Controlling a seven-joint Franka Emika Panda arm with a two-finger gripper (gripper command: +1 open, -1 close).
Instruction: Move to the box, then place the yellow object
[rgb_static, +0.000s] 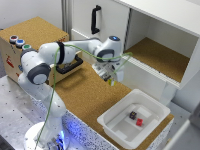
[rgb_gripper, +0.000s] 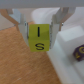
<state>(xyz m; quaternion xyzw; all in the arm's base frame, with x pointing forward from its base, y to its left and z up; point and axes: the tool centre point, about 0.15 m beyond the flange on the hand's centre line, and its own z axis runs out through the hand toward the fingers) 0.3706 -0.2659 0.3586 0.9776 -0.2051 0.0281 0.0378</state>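
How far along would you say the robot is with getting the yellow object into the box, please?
Done: the gripper is shut on the yellow object, which is lifted off the cork surface. In hand: carrying it towards the box; the arm is short of it. Left: reaching over the box, which holds a red cube and a dark cube, and releasing.

The table (rgb_static: 95, 95) shows a rough, matt cork-like brown surface, the box (rgb_static: 112, 125) is smooth, slightly glossy white plastic, and the yellow object (rgb_gripper: 41, 37) appears matt yellow with black markings.
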